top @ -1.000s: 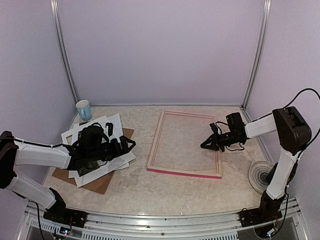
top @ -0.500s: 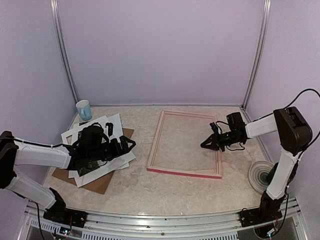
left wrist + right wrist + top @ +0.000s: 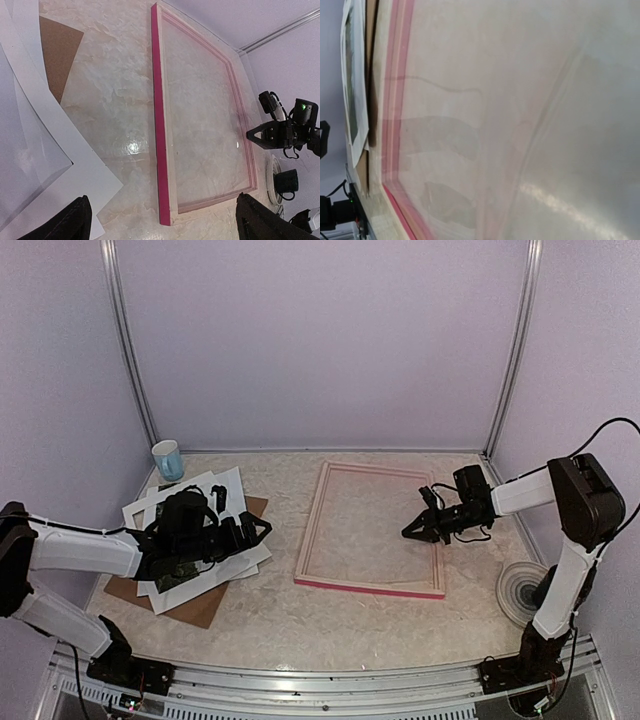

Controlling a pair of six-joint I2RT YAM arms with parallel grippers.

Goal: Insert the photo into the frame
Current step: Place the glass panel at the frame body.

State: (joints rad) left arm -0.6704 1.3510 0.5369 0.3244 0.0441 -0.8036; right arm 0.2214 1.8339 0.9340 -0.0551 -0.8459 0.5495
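Note:
The frame [image 3: 370,586] lies flat mid-table, pink edge toward me, pale wood back up. In the left wrist view its pink rail [image 3: 159,125] runs up the middle. The photo [image 3: 172,575] shows only as a dark green patch in the paper pile under my left arm, and as a thin greenish strip [image 3: 351,90] in the right wrist view. My left gripper [image 3: 258,533] hangs open over the pile's right edge, holding nothing; its fingertips [image 3: 75,220] frame the view. My right gripper [image 3: 410,532] is shut and empty, low inside the frame near its right rail [image 3: 395,75]; its fingers are out of its own view.
White mat sheets [image 3: 215,495] and a brown backing board [image 3: 195,605] lie stacked at the left. A blue-and-white cup [image 3: 167,459] stands at the back left corner. A white round disc [image 3: 520,590] sits by the right arm's base.

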